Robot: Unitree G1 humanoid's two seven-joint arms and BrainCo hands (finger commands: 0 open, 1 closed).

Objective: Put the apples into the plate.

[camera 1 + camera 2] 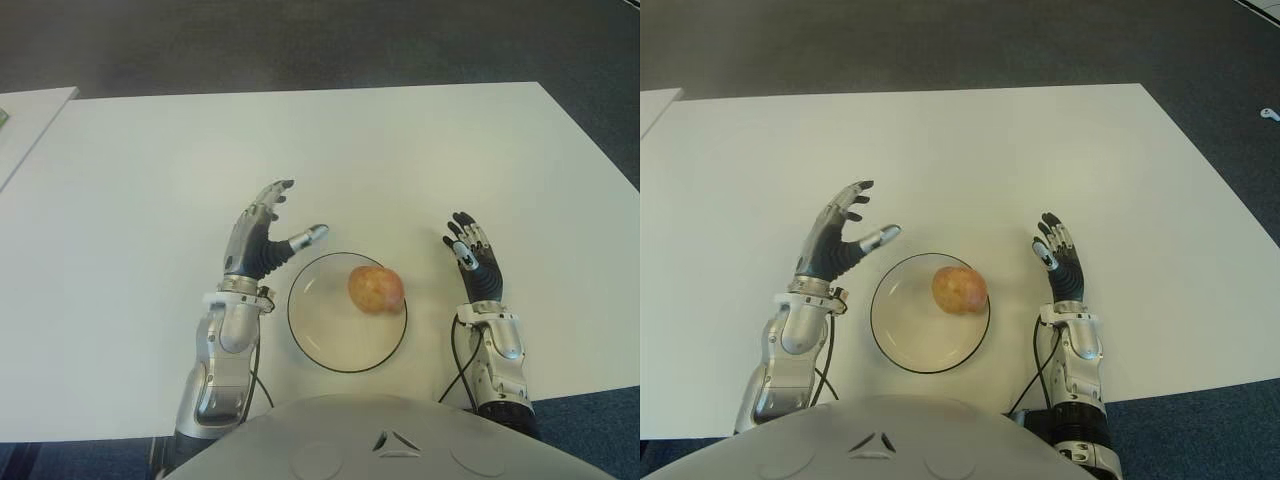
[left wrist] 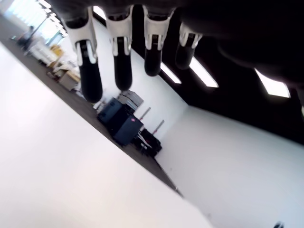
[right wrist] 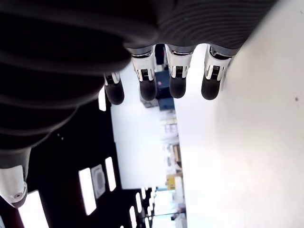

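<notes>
- The left hand (image 1: pixel 262 240) shows just beside the plate's left edge, fingers spread and slightly curled, thumb reaching toward the rim, holding nothing.
- The right hand (image 1: pixel 473 262) shows a little off the plate's right side, fingers straight and together, palm turned inward, also empty.
- Between the two hands sits the white plate (image 1: pixel 320 325) with a dark rim, on the white table (image 1: pixel 400 160).
- One apple (image 1: pixel 376 288) already lies in the plate, toward the side nearer the right hand and just short of the rim. I see no other apple on the table.
- I'd judge the apple firm, smooth-skinned and moderately heavy. It is round, so it could roll in the shallow plate, and a hard squeeze would bruise it.
- The best hold looks like a wrap around its widest part, thumb opposite the fingers.
</notes>
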